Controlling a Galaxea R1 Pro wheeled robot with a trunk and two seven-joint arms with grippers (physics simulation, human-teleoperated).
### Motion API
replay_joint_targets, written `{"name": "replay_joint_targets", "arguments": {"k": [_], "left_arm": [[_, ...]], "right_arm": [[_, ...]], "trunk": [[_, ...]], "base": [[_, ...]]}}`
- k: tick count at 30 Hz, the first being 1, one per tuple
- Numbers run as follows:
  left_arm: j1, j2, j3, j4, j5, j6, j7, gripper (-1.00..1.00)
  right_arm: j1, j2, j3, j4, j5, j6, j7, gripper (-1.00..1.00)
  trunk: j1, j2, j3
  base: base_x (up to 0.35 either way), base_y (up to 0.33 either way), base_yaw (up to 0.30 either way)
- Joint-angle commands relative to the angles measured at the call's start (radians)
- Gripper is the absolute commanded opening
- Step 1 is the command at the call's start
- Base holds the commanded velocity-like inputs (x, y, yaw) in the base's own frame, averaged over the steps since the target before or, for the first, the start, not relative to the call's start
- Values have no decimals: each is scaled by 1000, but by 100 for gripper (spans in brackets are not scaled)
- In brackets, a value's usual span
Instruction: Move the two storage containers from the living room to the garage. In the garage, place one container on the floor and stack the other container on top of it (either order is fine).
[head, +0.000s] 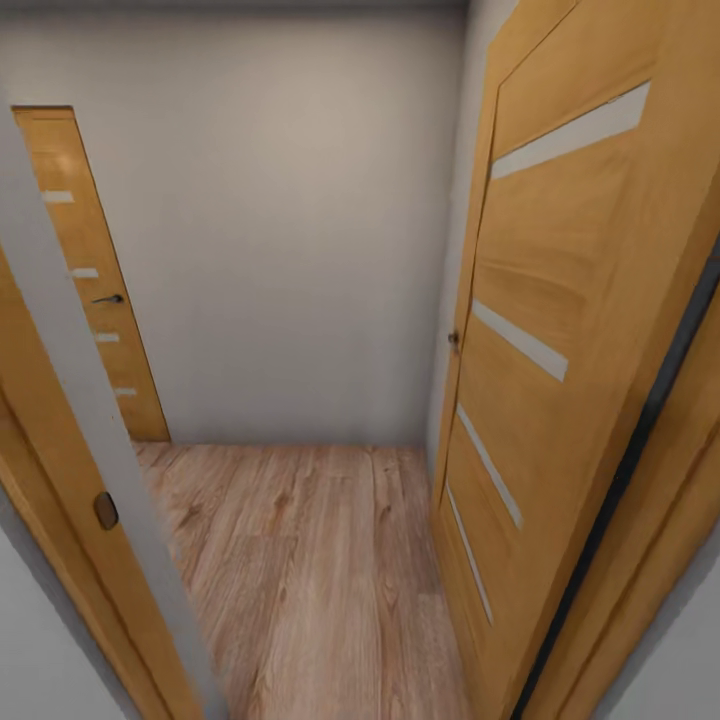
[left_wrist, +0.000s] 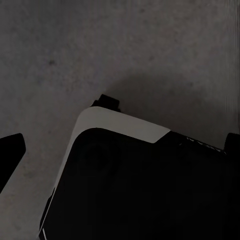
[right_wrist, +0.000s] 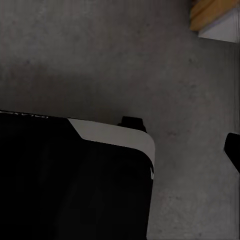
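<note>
Ahead: a narrow hallway with a light wood plank floor and a bare grey wall closing it off at the far end.
Right door: a tall orange-wood door with pale slanted strips stands swung open at the right, its small knob showing at the edge — its top and bottom are cut off by the picture's border.
Far door: a second wood door of the same kind sits shut in the wall at the far left, with a dark lever handle; the near frame hides its lower left part.
Door frame: a grey and wood frame post slants across the near left, with a dark latch plate set in it.
Underfoot: both wrist views look down at dark grey mottled concrete floor, while the head view looks onto planks.
Robot base: a black body with a pale rounded rim takes up much of each wrist view — too dark to make out detail.
Left hand: a black tip at each side edge of the picture, far apart, so it is spread open.
Right hand: only a dark sliver at the edge; cannot tell whether it is spread.
Corner: a bit of wood trim over pale wall is cut off in the right wrist view.
Storage containers: not among what these views take in.
</note>
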Motion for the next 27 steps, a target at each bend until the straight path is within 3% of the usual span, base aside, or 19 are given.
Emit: {"name": "replay_joint_targets", "arguments": {"k": [1, 14, 21, 27], "left_arm": [[-1, 0, -2, 0, 5, -2, 3, 100], [-1, 1, -2, 0, 5, -6, 3, 100], [-1, 1, -1, 0, 6, -8, 3, 100], [-1, 0, -2, 0, 8, -9, 3, 100]], "right_arm": [[-1, 1, 9, 3, -10, -6, -1, 100], [-1, 1, 10, 3, -10, -6, -2, 100], [-1, -1, 9, 3, -11, -7, -3, 100], [-2, -3, 8, 3, -14, -10, -3, 100]], "trunk": [[1, -1, -1], [1, -1, -1], [1, -1, -1], [1, -1, -1]], "base": [[315, -86, 0], [315, -11, 1], [312, 0, 143], [153, 0, 33]]}}
